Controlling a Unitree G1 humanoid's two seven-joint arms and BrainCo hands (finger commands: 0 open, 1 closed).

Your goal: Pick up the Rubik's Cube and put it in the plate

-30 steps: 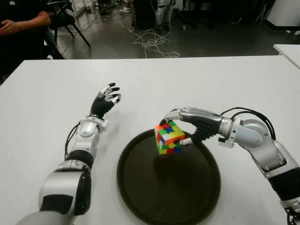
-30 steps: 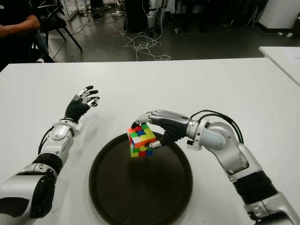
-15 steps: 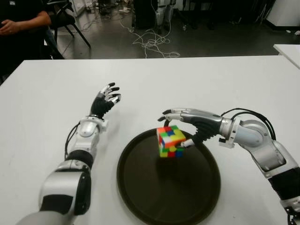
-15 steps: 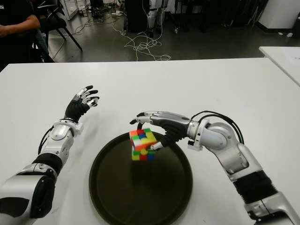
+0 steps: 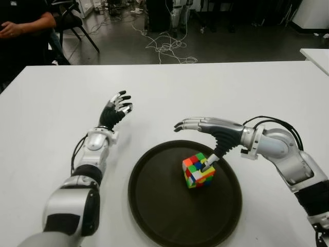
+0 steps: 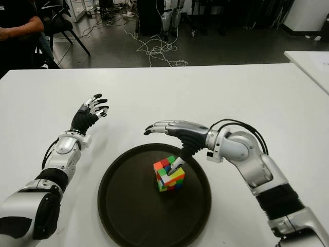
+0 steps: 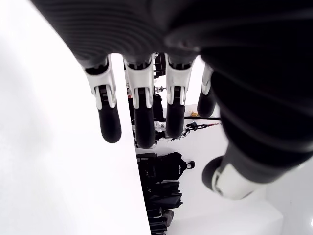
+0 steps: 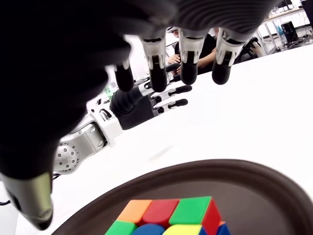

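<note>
A dark workshop floor strewn with cables lies beyond the white desk (image 5: 216,87), and a seated person (image 5: 23,23) shows past its far left corner. On the desk, toward the near edge, sits the round dark plate (image 5: 154,206), and the Rubik's Cube (image 5: 198,170) lies inside it, in the half nearer the right arm, tilted a little on the plate floor.

The right hand (image 5: 205,133) hovers over the far side of the plate with its fingers stretched out and apart — nothing is clamped in them. Its thumb tip points down at the cube's top corner; whether it touches the cube or only shows just above it cannot be told. The right wrist view shows the fingers splayed above the cube's upper face.

The left hand (image 5: 116,110) shows over bare desk beyond the plate toward the left edge, fingers loosely spread and holding nothing.

By the look of it the placing step is at its end — the cube is released in the plate. The next move calls only for lifting the right hand straight up and away without nudging the cube.
</note>
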